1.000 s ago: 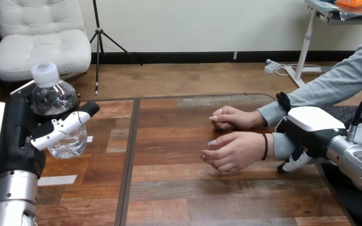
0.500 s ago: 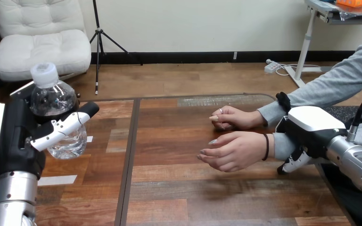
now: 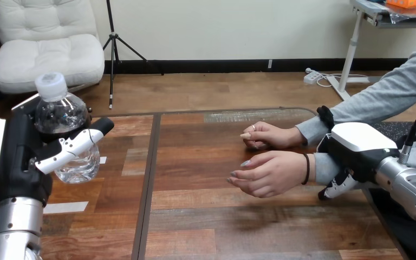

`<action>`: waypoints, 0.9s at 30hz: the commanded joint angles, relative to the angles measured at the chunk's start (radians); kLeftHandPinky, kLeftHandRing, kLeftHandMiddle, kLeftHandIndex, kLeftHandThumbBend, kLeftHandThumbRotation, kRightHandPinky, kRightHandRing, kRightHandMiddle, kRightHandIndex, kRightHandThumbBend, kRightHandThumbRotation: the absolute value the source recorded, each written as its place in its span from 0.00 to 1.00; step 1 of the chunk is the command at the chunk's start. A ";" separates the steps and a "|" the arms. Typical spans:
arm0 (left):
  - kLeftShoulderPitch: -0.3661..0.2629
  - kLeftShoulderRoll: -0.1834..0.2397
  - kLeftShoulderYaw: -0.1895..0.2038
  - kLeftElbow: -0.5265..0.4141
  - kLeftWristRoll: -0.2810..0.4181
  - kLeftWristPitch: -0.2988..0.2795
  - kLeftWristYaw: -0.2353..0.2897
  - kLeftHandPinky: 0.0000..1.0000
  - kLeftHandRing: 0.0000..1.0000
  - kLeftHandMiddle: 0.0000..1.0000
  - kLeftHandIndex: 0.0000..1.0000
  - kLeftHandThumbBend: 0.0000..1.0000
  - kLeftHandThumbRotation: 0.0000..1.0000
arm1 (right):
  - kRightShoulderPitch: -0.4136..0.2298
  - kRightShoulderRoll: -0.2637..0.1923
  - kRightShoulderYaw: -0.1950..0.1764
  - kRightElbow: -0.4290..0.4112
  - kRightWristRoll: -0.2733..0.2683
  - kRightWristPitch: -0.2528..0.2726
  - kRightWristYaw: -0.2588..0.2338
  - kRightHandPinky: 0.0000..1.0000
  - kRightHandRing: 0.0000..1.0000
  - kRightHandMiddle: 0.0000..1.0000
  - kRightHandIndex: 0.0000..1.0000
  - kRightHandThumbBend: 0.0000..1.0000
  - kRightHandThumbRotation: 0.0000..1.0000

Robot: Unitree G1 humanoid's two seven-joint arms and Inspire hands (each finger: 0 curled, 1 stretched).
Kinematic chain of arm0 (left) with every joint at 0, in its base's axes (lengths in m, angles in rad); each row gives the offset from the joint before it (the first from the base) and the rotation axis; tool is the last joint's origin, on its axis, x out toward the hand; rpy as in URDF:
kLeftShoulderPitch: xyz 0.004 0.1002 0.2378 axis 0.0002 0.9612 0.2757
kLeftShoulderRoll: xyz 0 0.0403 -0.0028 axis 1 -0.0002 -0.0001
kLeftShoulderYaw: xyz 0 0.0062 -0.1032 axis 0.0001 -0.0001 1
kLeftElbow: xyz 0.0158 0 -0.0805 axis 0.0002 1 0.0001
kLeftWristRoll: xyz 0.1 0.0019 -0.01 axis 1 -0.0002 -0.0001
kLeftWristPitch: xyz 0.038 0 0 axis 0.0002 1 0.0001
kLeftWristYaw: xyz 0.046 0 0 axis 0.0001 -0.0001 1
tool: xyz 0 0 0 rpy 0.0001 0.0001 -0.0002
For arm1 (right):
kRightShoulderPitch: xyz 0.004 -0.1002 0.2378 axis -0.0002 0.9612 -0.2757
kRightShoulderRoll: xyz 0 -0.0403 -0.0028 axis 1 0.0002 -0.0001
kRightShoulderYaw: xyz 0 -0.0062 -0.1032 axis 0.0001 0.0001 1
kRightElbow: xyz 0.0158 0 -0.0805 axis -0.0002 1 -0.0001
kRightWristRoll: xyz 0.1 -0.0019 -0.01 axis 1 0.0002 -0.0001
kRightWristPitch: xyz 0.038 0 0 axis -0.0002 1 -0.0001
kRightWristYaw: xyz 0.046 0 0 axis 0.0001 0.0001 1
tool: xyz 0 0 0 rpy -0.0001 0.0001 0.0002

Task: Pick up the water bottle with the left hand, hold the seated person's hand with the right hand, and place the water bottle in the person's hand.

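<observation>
Bright, even light, faint glare on table [image 3: 260, 115]

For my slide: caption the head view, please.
Left hand grips the raised water bottle; right hand lies over the person's forearm.

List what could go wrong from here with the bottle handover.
1. The water bottle is up in the left hand, far from the person's nearer hand; a long carry could let it tilt or slip.
2. That hand is turned sideways and curled, so the bottle may not seat in it.
3. The person's farther hand lies close by and could be bumped.
</observation>
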 commanded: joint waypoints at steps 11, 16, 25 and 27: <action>-0.036 0.002 0.004 -0.065 -0.008 -0.015 -0.001 0.30 0.36 0.40 0.41 0.69 0.00 | -0.017 0.023 -0.033 -0.021 0.035 -0.022 -0.020 0.15 0.21 0.28 0.31 0.69 0.00; -0.036 0.002 0.005 -0.063 -0.015 -0.014 -0.006 0.30 0.36 0.40 0.41 0.69 0.00 | -0.018 0.023 -0.034 -0.024 0.034 -0.016 -0.011 0.17 0.22 0.29 0.33 0.69 0.00; -0.035 0.005 0.004 -0.062 -0.004 -0.018 -0.004 0.30 0.36 0.40 0.41 0.69 0.00 | -0.017 0.024 -0.038 -0.022 0.037 -0.022 -0.014 0.17 0.23 0.29 0.33 0.70 0.00; -0.035 0.006 0.004 -0.060 -0.001 -0.021 -0.004 0.30 0.36 0.41 0.41 0.69 0.00 | -0.018 0.024 -0.038 -0.022 0.037 -0.019 -0.008 0.17 0.22 0.29 0.32 0.69 0.00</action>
